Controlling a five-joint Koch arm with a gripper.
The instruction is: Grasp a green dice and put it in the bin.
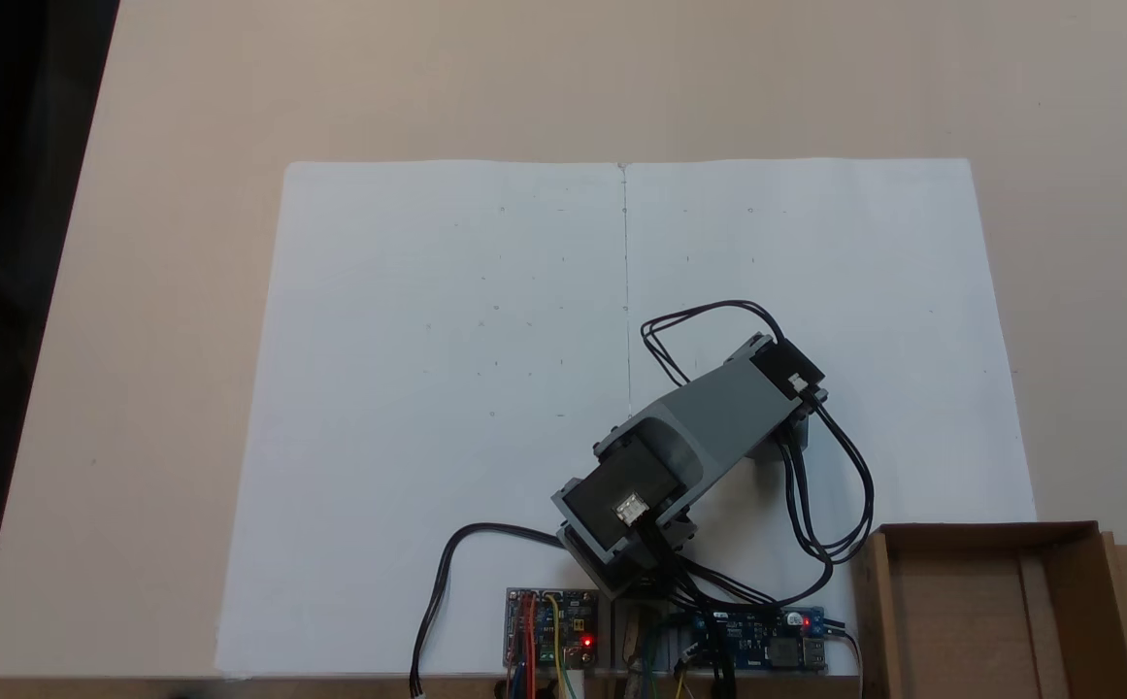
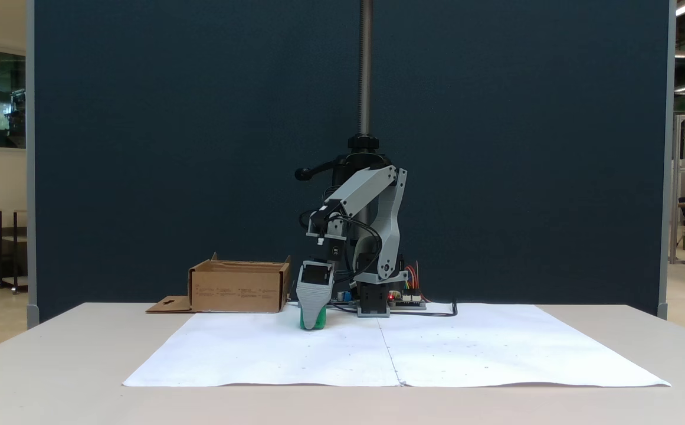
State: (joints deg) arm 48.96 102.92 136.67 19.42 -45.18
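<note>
The pincer (image 2: 311, 321) reached down over the green dice (image 2: 317, 321), right of the bin (image 2: 239, 287); its spread was unreadable.

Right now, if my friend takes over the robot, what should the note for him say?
Gripper: down at the white paper, its grey jaw in front of the green dice. One jaw hides the other, so I cannot tell whether it is closed on the dice.
Green dice: on the paper at the gripper's tip, not in the bin.
Bin: cardboard box at the table's edge beside the arm's base, side flap lying flat.
Done: arm has reached the dice.
Left: secure the grasp, lift, carry to the bin, drop it in.
</note>
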